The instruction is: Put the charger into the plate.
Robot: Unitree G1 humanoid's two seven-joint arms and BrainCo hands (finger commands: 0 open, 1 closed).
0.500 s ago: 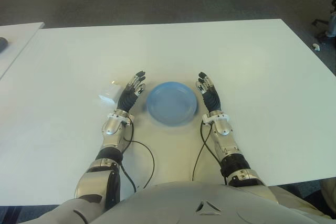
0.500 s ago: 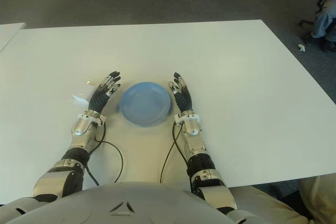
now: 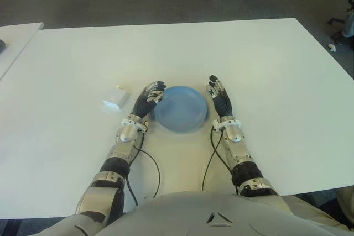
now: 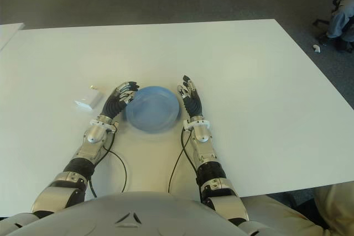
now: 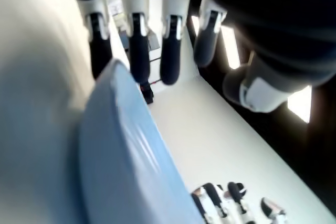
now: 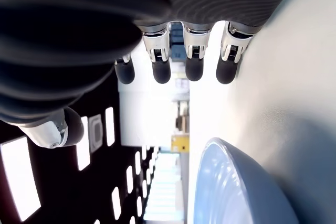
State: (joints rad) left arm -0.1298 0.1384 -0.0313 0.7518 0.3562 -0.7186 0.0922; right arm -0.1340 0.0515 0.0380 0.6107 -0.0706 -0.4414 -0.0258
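The white charger (image 3: 114, 99) lies on the white table (image 3: 265, 70), left of the empty blue plate (image 3: 180, 109). My left hand (image 3: 150, 95) is at the plate's left rim, a short way right of the charger and not touching it. Its fingers (image 5: 139, 51) are half-curled over the plate's edge (image 5: 121, 156) and hold nothing. My right hand (image 3: 217, 92) shows open beside the plate's right rim (image 6: 231, 192), with its fingers (image 6: 193, 61) straight and nothing in them.
Black cables (image 3: 152, 164) trail from both wrists toward my body. A second white table (image 3: 16, 37) stands at the far left across a narrow gap. A chair base and a person's leg (image 4: 340, 17) show at the far right on the dark floor.
My left hand has moved right, away from the charger and up to the plate's left rim. The charger, the plate and my right hand have stayed put.
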